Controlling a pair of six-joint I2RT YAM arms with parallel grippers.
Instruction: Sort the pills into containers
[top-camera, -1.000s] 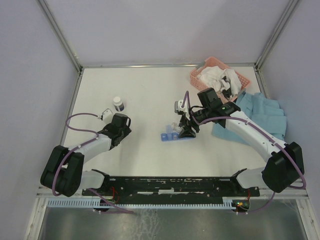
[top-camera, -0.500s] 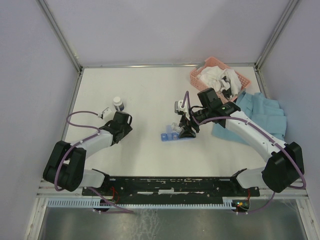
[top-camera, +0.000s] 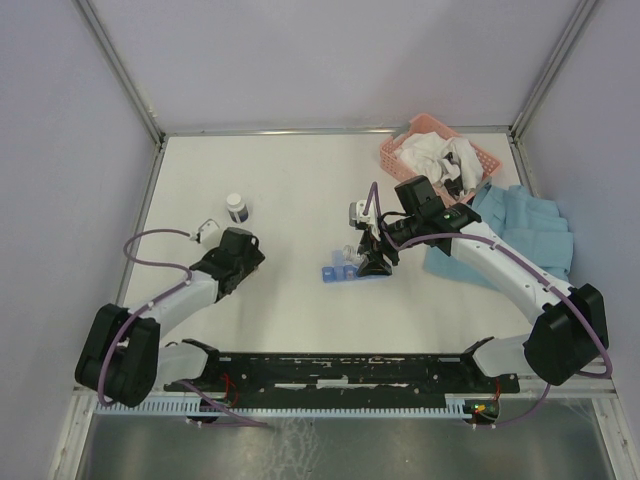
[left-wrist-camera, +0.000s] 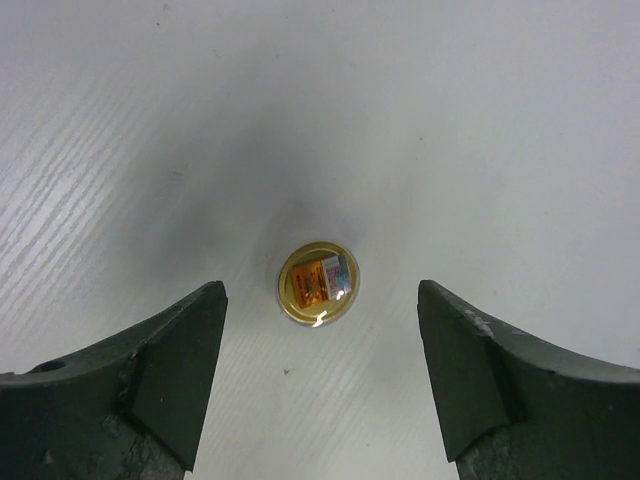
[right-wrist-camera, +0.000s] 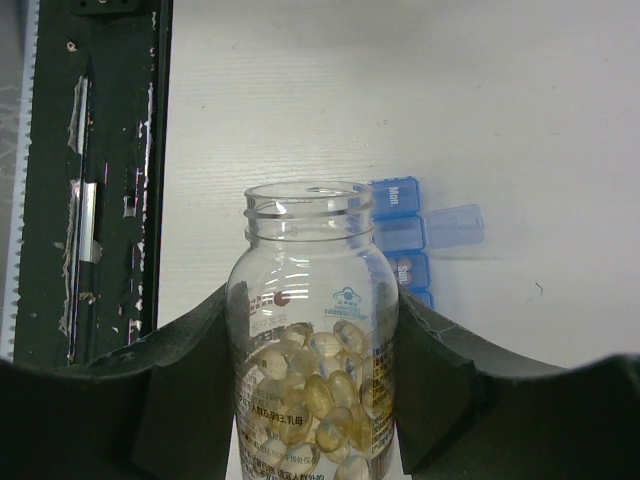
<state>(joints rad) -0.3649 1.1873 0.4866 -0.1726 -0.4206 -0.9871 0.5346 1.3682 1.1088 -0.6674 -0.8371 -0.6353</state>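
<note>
Left gripper (left-wrist-camera: 320, 292) hangs with its jaws wide apart over the table (left-wrist-camera: 470, 110); a small round gold disc (left-wrist-camera: 318, 285) lies between the fingers, touching neither. Right gripper (right-wrist-camera: 312, 335) is clamped on an open clear bottle (right-wrist-camera: 310, 245) of pills (right-wrist-camera: 305, 395), just beside the blue strip (right-wrist-camera: 402, 235), which has one lid up.

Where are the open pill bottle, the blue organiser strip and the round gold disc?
pill bottle (right-wrist-camera: 310, 330), right wrist view, on its clear body.
blue organiser strip (right-wrist-camera: 395, 196), right wrist view, on the uppermost lid showing.
round gold disc (left-wrist-camera: 318, 285), left wrist view, on its centre.
</note>
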